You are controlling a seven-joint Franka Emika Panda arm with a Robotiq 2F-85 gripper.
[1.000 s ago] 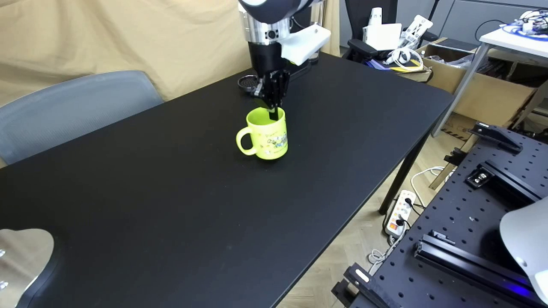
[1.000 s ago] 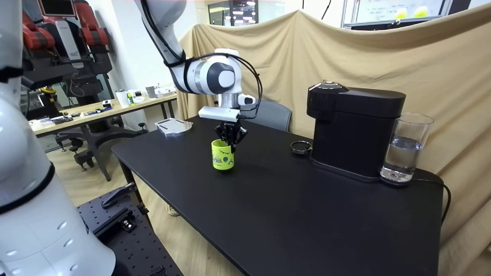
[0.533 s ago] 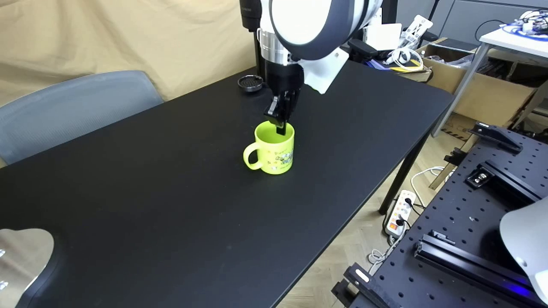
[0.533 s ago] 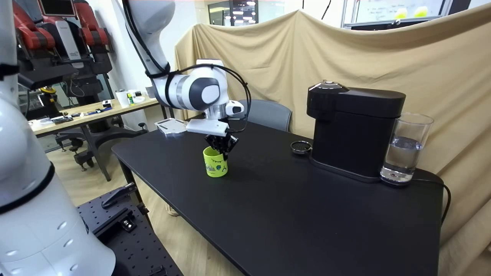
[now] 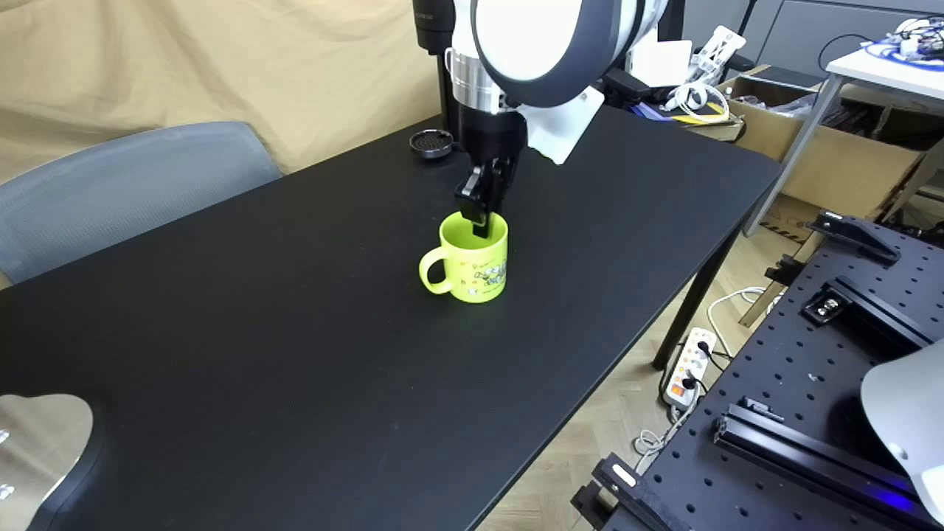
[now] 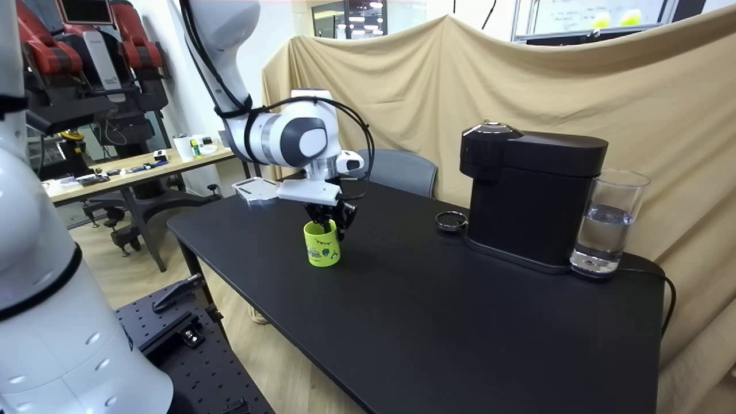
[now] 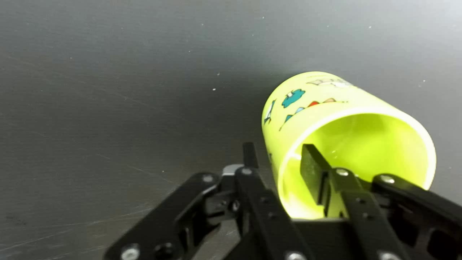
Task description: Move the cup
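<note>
The yellow-green cup [image 5: 472, 273] stands upright on the black table [image 5: 265, 346], its handle pointing left in this exterior view. It also shows in an exterior view [image 6: 323, 248], where its handle is hidden, and in the wrist view [image 7: 379, 148]. My gripper [image 7: 281, 157] points down at the cup's rim. One finger is inside the cup and the other is outside, beside the wall. Gaps show between both fingers and the wall, so the gripper is open around it. The gripper also shows in both exterior views [image 5: 478, 220] [image 6: 334, 230].
A black coffee machine [image 6: 529, 195] and a tall glass of water [image 6: 606, 230] stand on the table. A small round metal strainer [image 6: 451, 221] lies by the machine. A silver plate [image 6: 260, 190] lies at another end. A grey chair [image 5: 140, 195] stands behind the table.
The cup and gripper moved together across the table and down, left in an exterior view, until half a second ago. Since then the fingers have spread apart while the cup stays put.
</note>
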